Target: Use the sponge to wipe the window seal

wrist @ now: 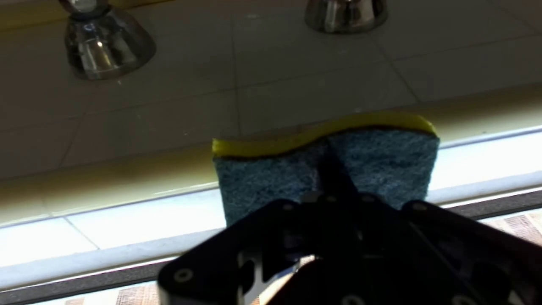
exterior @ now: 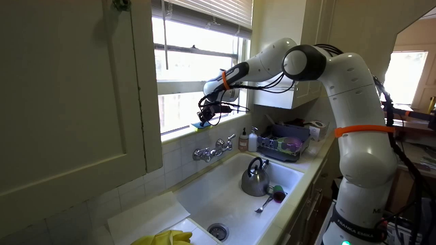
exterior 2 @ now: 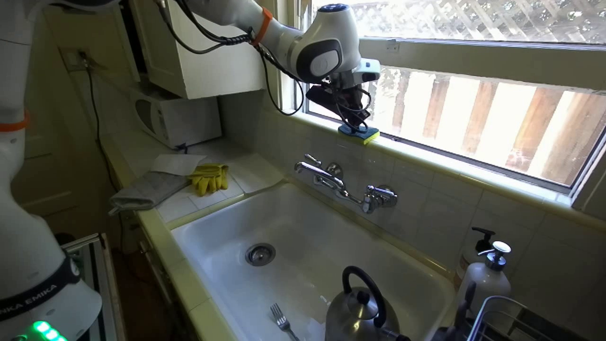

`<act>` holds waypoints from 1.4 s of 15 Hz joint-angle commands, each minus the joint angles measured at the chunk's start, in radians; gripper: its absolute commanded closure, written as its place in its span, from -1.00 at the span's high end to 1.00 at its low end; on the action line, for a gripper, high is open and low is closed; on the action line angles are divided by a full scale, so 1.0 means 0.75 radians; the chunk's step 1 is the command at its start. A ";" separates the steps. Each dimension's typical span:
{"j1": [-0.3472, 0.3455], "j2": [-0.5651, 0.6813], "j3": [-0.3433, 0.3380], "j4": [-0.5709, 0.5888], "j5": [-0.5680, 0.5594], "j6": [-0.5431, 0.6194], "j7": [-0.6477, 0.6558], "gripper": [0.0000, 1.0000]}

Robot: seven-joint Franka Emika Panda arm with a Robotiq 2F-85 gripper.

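Observation:
The sponge, blue-green scrub face up and yellow beneath, lies on the white window seal in both exterior views, sponge (exterior: pixel 195 126) (exterior 2: pixel 348 131) and window seal (exterior: pixel 174 133) (exterior 2: pixel 473 171). In the wrist view the sponge (wrist: pixel 262 182) spans the window seal (wrist: pixel 148 218) and reaches over its cream rounded front edge. My gripper (exterior 2: pixel 357 127) points down onto the sponge; it also shows in an exterior view (exterior: pixel 203 123). In the wrist view its dark fingers (wrist: pixel 334 173) are together at the middle of the scrub face, where it creases. I cannot tell whether they pinch any of it.
The chrome faucet (exterior 2: pixel 341 184) juts from the tiled wall below the ledge. The sink (exterior 2: pixel 208 265) holds a kettle (exterior: pixel 255 180), a fork (exterior: pixel 264 206) and a cup (exterior: pixel 278 194). Soap bottles (exterior: pixel 252 140) and a dish rack (exterior: pixel 282 144) stand beyond. A cabinet (exterior: pixel 279 97) hangs beside the window.

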 commanded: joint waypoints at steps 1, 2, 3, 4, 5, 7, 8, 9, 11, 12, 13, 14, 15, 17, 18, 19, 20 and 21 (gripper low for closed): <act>-0.053 0.004 0.000 -0.005 0.014 -0.030 -0.078 -1.00; -0.067 0.005 0.000 -0.002 0.016 -0.027 -0.096 -1.00; -0.082 0.007 0.000 0.004 0.020 -0.030 -0.113 -1.00; -0.094 0.010 -0.002 0.008 0.019 -0.030 -0.126 -1.00; -0.104 0.016 -0.005 0.014 0.017 -0.030 -0.136 -1.00; -0.124 0.029 -0.012 0.032 0.014 -0.037 -0.151 -1.00; -0.132 0.034 -0.014 0.038 0.014 -0.037 -0.156 -1.00; -0.140 0.044 -0.015 0.050 0.017 -0.038 -0.160 -1.00; -0.147 0.063 -0.018 0.078 0.021 -0.026 -0.148 -1.00; -0.151 0.069 -0.015 0.092 0.023 -0.023 -0.149 -1.00; -0.153 0.077 -0.014 0.110 0.025 -0.016 -0.147 -1.00; -0.153 0.087 -0.013 0.129 0.025 -0.012 -0.142 -1.00; -0.153 0.094 -0.011 0.146 0.023 -0.015 -0.143 -1.00; -0.152 0.107 -0.009 0.168 0.017 -0.016 -0.148 -1.00; -0.153 0.115 -0.011 0.176 0.012 -0.022 -0.151 -1.00; -0.157 0.120 -0.011 0.179 0.010 -0.025 -0.158 -1.00; -0.158 0.125 -0.015 0.181 0.005 -0.026 -0.158 -1.00; -0.162 0.130 -0.015 0.182 0.006 -0.026 -0.161 -1.00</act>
